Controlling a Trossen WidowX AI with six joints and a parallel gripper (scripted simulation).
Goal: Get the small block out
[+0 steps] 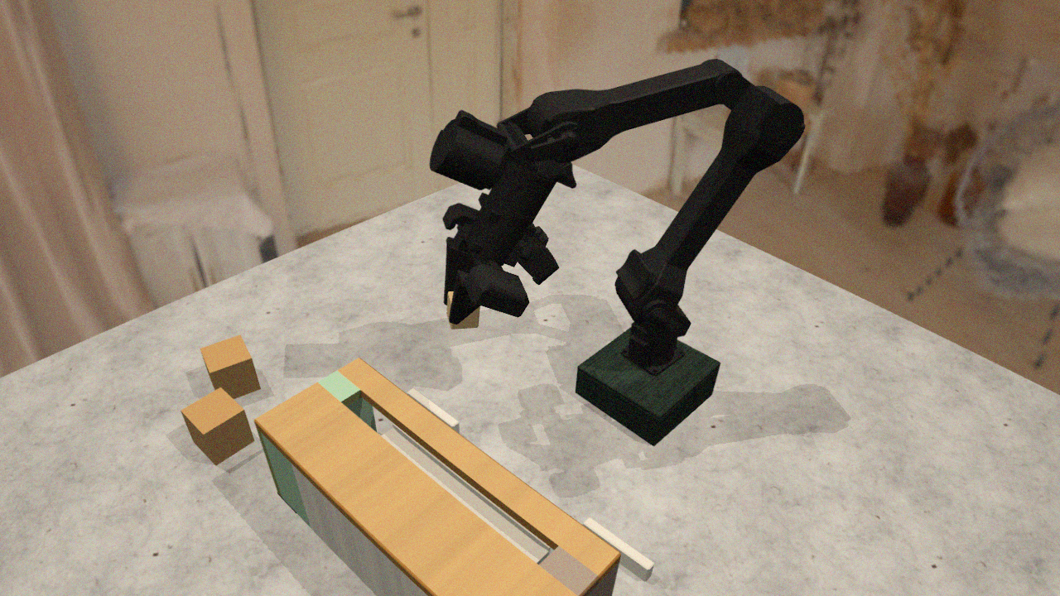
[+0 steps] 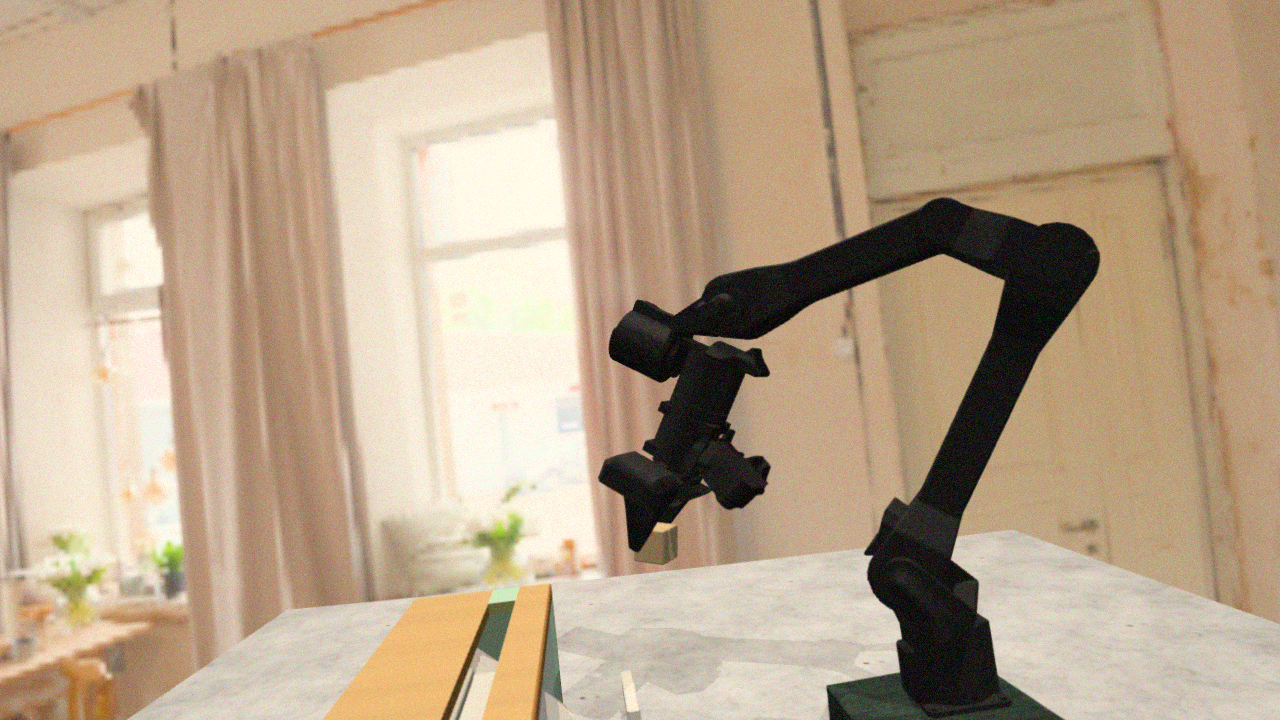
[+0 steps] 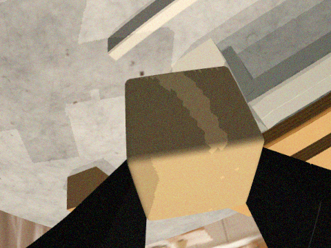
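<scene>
Top view, gripper: the gripper (image 1: 474, 307) hangs in the air beyond the green end of the box (image 1: 437, 482), fingers closed on the small block (image 1: 465, 317) and stopped by its width.
Top view, small block: a pale tan cube between the fingertips, clear of the table (image 1: 815, 482) and well apart from the box.
Top view, others: two orange cubes (image 1: 230, 364) (image 1: 217, 425) sit on the table just beside the box's green end; two white strips (image 1: 436, 409) (image 1: 619, 547) lie along its arm-facing side.
Exterior view, gripper: the gripper (image 2: 651, 530) points down, tilted, above and beyond the box (image 2: 447, 653); the block (image 2: 659, 544) shows at its tip, off the table.
Wrist view, small block: the block (image 3: 193, 142) fills the middle, pinched between the dark fingers; a white strip (image 3: 152, 21) and the box's edge (image 3: 303, 129) show above it and to its right.
</scene>
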